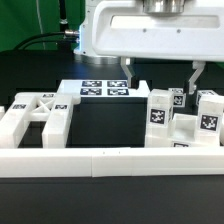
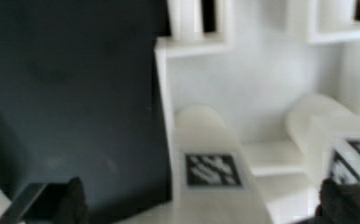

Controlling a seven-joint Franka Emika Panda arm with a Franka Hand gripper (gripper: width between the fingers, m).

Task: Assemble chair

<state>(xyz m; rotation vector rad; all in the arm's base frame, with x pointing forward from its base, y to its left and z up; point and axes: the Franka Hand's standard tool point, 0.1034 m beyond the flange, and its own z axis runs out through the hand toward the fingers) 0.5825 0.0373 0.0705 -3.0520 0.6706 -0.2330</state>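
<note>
The chair lies in loose white pieces. A flat X-braced panel [image 1: 40, 115] lies at the exterior view's left. Chunky posts with black-and-white tags [image 1: 160, 110] stand grouped at the right, another tagged piece [image 1: 209, 116] beside them. My gripper [image 1: 160, 76] hangs open above the right group, its fingers [image 1: 128, 72] spread apart and holding nothing. In the wrist view the open gripper [image 2: 198, 202] looks down on a white chair piece [image 2: 248, 90] with two rounded posts and tags [image 2: 212, 168]. The dark fingertips [image 2: 52, 200] stay apart from it.
The marker board [image 1: 104, 88] lies flat at the back centre. A long low white border rail [image 1: 110, 160] runs along the table's front. Black table surface [image 2: 70, 90] lies beside the white piece. Cables hang at the back left.
</note>
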